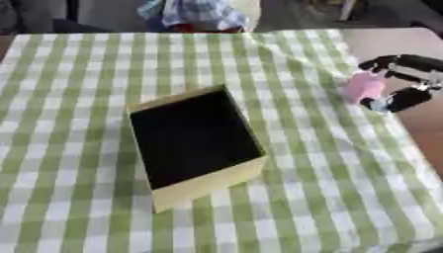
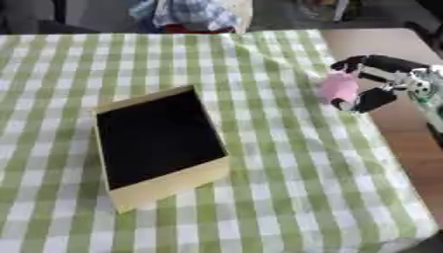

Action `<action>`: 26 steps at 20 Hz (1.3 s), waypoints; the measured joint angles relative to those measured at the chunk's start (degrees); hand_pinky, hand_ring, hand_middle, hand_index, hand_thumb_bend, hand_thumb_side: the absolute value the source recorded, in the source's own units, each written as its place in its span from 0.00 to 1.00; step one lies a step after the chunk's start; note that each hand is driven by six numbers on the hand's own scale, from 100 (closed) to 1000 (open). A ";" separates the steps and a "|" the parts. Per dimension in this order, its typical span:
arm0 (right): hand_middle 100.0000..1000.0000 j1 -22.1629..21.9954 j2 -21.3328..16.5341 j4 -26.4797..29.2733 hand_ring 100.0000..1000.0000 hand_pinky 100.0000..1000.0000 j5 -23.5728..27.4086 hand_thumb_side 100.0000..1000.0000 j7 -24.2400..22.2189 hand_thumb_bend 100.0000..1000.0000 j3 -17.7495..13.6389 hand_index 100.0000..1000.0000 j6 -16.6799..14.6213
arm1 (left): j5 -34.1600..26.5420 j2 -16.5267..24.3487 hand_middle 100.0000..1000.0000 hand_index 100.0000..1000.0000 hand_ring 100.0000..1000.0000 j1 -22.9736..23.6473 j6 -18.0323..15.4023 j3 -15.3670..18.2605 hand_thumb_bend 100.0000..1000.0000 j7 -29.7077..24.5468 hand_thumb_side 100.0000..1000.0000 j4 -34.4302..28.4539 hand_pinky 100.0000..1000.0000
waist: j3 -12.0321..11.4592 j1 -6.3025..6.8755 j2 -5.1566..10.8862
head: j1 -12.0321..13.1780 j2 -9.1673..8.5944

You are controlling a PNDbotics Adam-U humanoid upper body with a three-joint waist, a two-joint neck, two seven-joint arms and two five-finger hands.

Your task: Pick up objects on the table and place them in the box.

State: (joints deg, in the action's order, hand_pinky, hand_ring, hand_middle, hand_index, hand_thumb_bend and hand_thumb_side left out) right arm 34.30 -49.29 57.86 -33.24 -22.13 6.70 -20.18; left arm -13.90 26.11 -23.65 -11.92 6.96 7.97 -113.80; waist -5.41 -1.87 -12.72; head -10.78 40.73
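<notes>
A yellow box (image 1: 206, 183) with a dark inside stands open in the middle of the green-and-white checked cloth (image 1: 78, 64). I see nothing inside it. At the right edge of the cloth my right hand (image 2: 380, 79) has its black fingers and thumb curled round a small pink object (image 2: 337, 87). Hand and pink object are to the right of the box and a little farther back, apart from it. My left hand shows in neither view.
Bare brown table top (image 1: 424, 128) lies right of the cloth, under my right hand. A heap of patterned cloth (image 1: 197, 12) is beyond the far edge, touching nothing on the table.
</notes>
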 measured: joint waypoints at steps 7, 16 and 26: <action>0.92 0.49 0.13 -1.36 0.92 0.79 -0.50 0.38 1.34 0.20 -0.94 0.98 -1.03 | -0.01 0.00 0.79 0.84 0.75 0.04 -0.01 0.00 0.31 -0.01 0.76 0.00 0.84 | -0.10 0.01 0.00 | 0.03 0.00; 0.94 0.98 0.13 -1.33 0.95 0.81 -0.89 0.38 2.01 0.21 -1.40 0.99 -1.46 | -0.06 0.00 0.79 0.84 0.75 0.11 -0.01 0.00 0.31 -0.01 0.76 0.00 0.84 | -0.04 -0.09 0.00 | 0.06 0.00; 0.93 1.55 0.13 -2.64 0.94 0.81 -1.81 0.37 1.87 0.22 -1.41 0.99 -1.61 | -0.20 0.01 0.79 0.84 0.75 0.09 -0.18 -0.01 0.30 -0.18 0.77 0.00 0.84 | -0.76 -0.24 -0.19 | 0.06 -0.04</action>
State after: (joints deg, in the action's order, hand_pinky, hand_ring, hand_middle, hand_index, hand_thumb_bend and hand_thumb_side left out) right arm 35.85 -49.16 55.22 -35.05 -20.27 5.28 -21.79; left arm -14.10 26.12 -23.56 -12.10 6.95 7.79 -113.80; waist -6.17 -2.11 -12.91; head -10.72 40.69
